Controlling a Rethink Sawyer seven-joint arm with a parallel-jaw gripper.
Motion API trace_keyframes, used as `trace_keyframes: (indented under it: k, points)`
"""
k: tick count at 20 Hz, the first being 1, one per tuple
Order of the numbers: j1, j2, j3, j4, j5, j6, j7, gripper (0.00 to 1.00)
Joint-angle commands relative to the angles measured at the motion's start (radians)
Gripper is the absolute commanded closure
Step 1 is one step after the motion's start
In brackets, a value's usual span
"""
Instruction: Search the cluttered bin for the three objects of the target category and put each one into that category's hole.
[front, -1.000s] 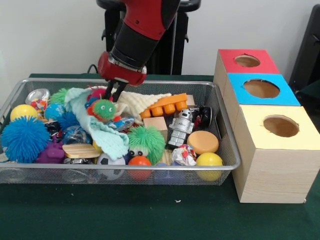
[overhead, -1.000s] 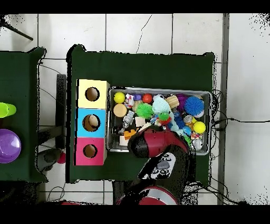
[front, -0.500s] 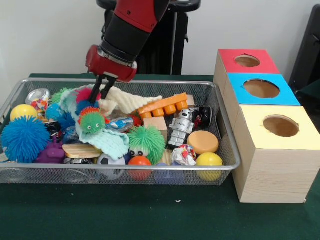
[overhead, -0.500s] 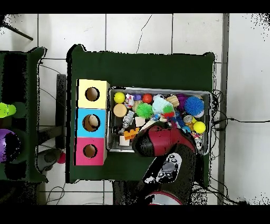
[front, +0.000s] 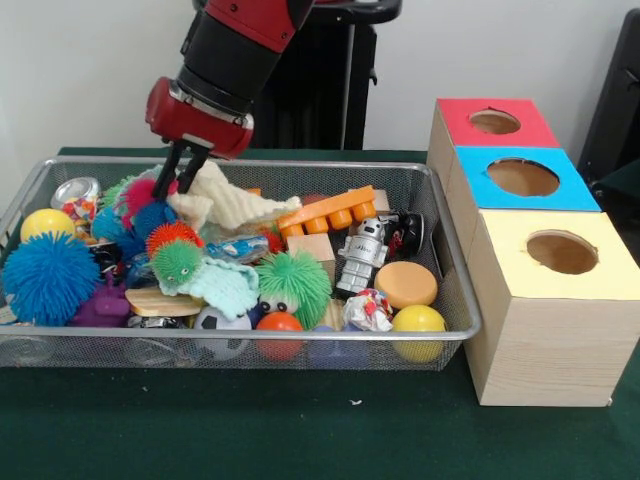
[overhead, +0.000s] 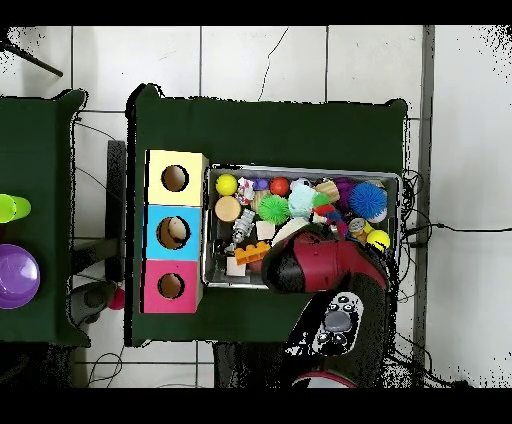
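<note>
Front view shows the green tabletop (front: 300, 440) carrying a wire bin (front: 455, 300) heaped with toys, and beside it a row of three wooden boxes, each with a round hole on top: red (front: 495, 122), blue (front: 523, 177) and yellow (front: 562, 252). The red and black arm (front: 235, 50) comes down over the bin's far left part, and its jaws (front: 186, 170) stand narrow, the dark tips touching or pinching the upper edge of a cream knitted cloth (front: 232, 205); whether they truly hold it cannot be told. Just below the jaws lie a pink spiky ball (front: 140, 192), an orange one (front: 172, 235) and a green fuzzy toy (front: 178, 262). No readable writing shows on anything.
</note>
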Motion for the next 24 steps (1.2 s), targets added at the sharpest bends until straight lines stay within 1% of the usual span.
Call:
trace_keyframes:
  k: [1,3,4,5,6,10,12,13,14,18,24]
  points:
    - [-0.094,-0.053,0.202,0.011,0.015,0.025,0.057,1.0]
    - [-0.161,-0.085,0.277,0.071,0.104,0.076,0.111,1.0]
    - [-0.181,-0.097,0.305,0.087,0.132,0.101,0.12,1.0]
    - [-0.204,-0.112,0.335,0.107,0.151,0.105,0.127,1.0]
    - [-0.215,-0.12,0.349,0.118,0.175,0.116,0.139,1.0]
    - [-0.273,-0.158,0.429,0.168,0.269,0.124,0.179,1.0]
    - [-0.314,-0.177,0.478,0.21,0.341,0.09,0.239,1.0]
    - [-0.341,-0.196,0.509,0.269,0.368,0.041,0.278,1.0]
    - [-0.355,-0.203,0.528,0.286,0.392,0.032,0.288,1.0]
    - [-0.389,-0.218,0.568,0.32,0.424,0.024,0.249,1.0]
    - [-0.418,-0.24,0.617,0.365,0.495,0.013,0.254,1.0]
